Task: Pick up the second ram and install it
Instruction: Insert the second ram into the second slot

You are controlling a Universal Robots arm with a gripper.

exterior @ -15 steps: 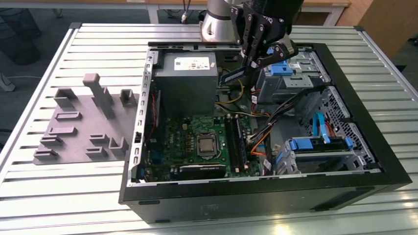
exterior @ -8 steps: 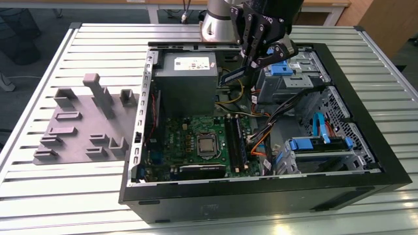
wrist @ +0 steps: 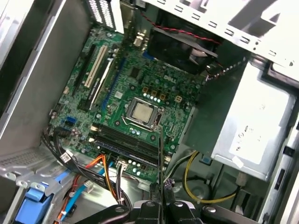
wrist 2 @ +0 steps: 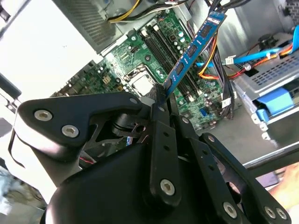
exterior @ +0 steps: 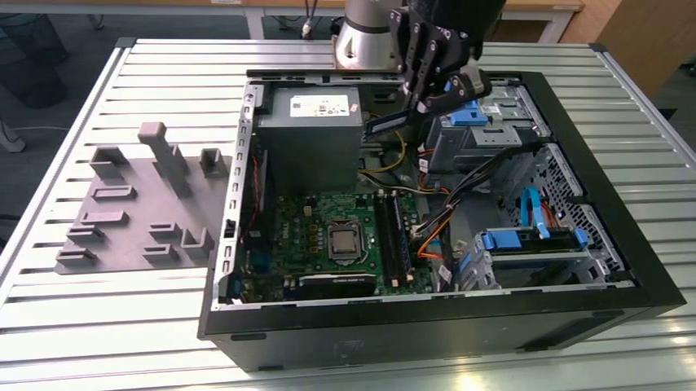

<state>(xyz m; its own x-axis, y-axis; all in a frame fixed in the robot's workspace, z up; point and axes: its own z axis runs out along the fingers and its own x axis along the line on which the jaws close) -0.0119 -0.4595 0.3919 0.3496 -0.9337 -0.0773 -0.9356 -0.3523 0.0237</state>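
Gripper (wrist 2: 161, 102) clamps the second ram (wrist 2: 192, 50) above motherboard (wrist 2: 112, 77), cables (wrist 2: 211, 71) alongside

Exterior view high above open case (exterior: 435, 334), both wrist views nearer, sharing motherboard (wrist: 154, 79) (wrist 2: 117, 70)

Green motherboard (wrist: 140, 88), silver square processor socket (wrist: 142, 112) at its middle. Long black plastic slot strips (wrist: 122, 140) just beside the socket. Thin dark second ram (wrist: 161, 158), edge-on, pinched in black gripper (wrist: 161, 206), free end well away from socket. Grey metal box (wrist: 252, 126) well apart from socket.
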